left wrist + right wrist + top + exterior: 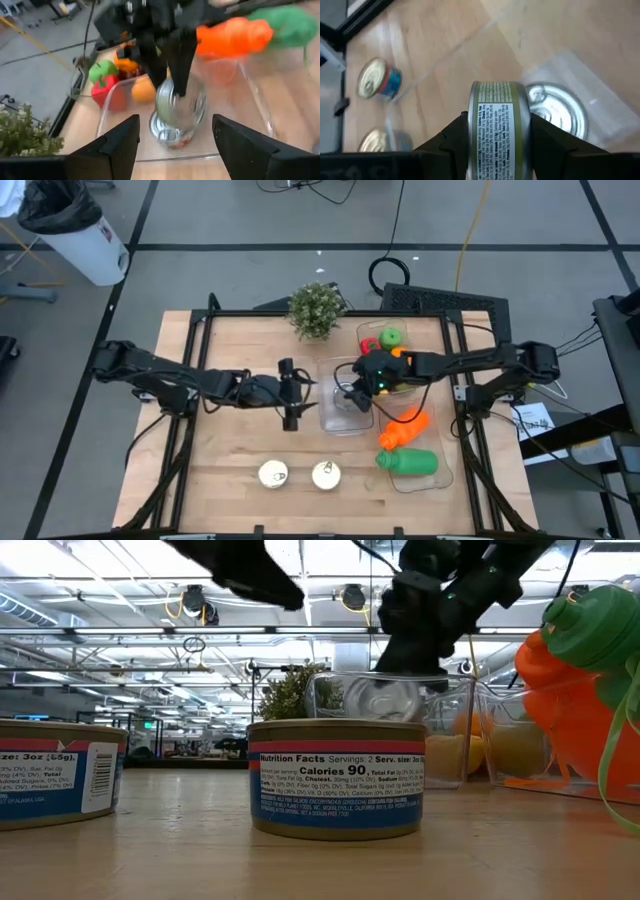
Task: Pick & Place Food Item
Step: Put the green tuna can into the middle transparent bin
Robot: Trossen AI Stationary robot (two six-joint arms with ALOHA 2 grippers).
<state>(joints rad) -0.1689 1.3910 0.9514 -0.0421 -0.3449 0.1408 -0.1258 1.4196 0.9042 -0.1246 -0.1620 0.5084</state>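
Right gripper [492, 150] clamped the can [492, 125] over the clear bin [345, 418].
I judged it stiff, heavy, slippery; left gripper [291, 395], at 9 o'clock, stood released.

In the low view, the left can [55, 772] is cut off by the picture's edge, so I read only part of its label. The orange and green toys [585, 680] at the right are cut off too, and I cannot say what food they are. My right arm covers part of the clear container [345, 408] in the high view. In my left wrist view, the can [177, 107] held over this container is blurred. In my right wrist view, my fingers hide the sides of the green-labelled can [496, 131].
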